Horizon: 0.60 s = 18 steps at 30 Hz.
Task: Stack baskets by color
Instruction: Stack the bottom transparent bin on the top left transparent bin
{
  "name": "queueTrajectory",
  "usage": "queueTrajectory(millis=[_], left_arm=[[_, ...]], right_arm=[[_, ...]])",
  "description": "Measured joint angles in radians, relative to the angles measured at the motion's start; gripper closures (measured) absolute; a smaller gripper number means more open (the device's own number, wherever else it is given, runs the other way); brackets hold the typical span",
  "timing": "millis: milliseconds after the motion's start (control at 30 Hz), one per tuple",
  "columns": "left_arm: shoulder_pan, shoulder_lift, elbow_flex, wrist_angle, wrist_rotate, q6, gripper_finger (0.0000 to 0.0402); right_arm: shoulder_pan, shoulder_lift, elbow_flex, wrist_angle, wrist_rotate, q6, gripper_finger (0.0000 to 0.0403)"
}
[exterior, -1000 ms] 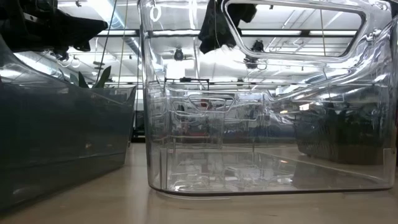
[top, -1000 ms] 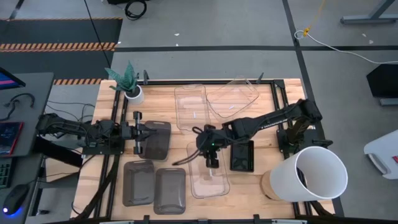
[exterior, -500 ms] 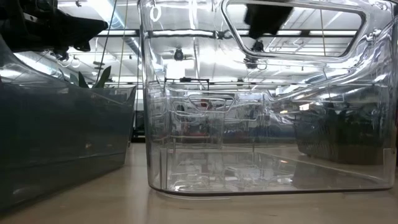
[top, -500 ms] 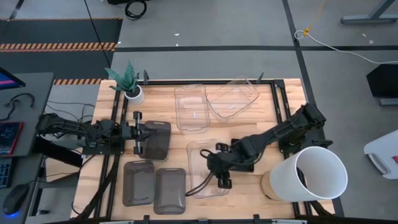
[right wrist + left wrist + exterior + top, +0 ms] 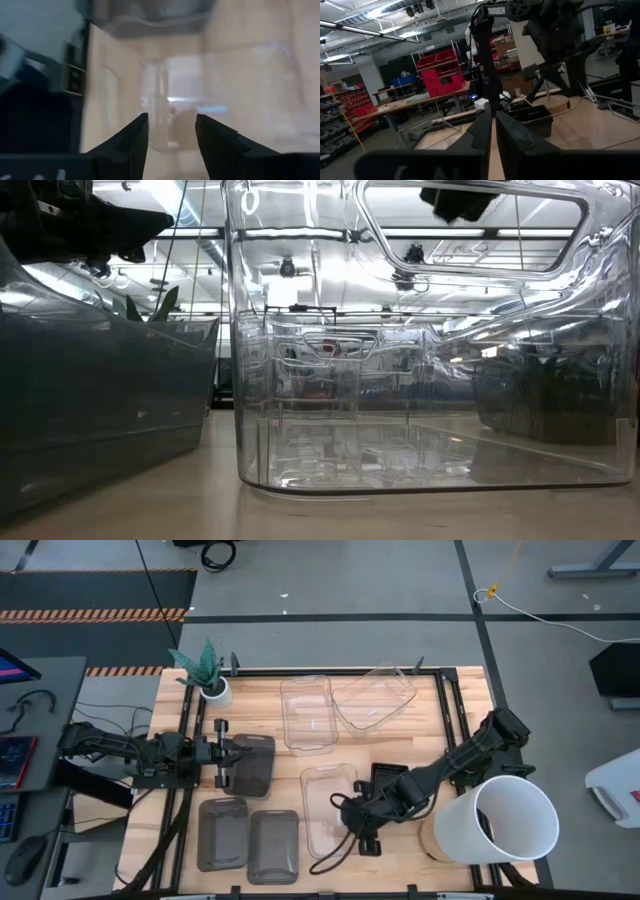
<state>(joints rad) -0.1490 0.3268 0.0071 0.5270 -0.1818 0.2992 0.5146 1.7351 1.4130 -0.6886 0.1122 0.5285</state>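
Wooden slats make up the table (image 5: pixel 180 840), ringed by a black frame on a grey floor. Biggest on it is a white bucket (image 5: pixel 505 820) standing at the front right corner. Two clear baskets sit at the back edge, one upright (image 5: pixel 306 712) and one tilted (image 5: pixel 375 697) just to its right. A third clear basket (image 5: pixel 329 810) stands near the middle of the front edge, long axis running front to back. Three dark grey baskets hold the left side: one (image 5: pixel 252 764) by the left edge, two at the front, (image 5: pixel 222 833) and (image 5: pixel 273 846), side by side. A small black basket (image 5: pixel 389 780) shows past the right arm, just right of the front clear basket. A potted plant (image 5: pixel 207 672) marks the back left corner.

The right gripper (image 5: pixel 364 838) hangs over the front right corner of the front clear basket, fingers partly open and holding nothing; from its wrist, the basket's rim lies straight ahead between the fingers. This arm is far nearer that basket than the other, so a grasp on the near short wall looks the likely step before carrying it back to the other clear ones.

The left gripper (image 5: pixel 494 131) waits at the left edge beside the grey basket there, fingers nearly together with only a thin gap, gripping nothing.
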Motion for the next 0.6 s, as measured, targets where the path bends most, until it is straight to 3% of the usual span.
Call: queueTrajectory(millis=[267,600], left_arm=[[0.0,0.0,0.0,0.0,0.0,0.0,0.0375],[0.0,0.0,0.0,-0.001,0.0,0.0,0.037]], right_arm=[[0.036,0.013,-0.02,0.164,0.028,0.003,0.0234],[0.057,0.081,-0.023,0.149,-0.001,-0.017,0.0234]])
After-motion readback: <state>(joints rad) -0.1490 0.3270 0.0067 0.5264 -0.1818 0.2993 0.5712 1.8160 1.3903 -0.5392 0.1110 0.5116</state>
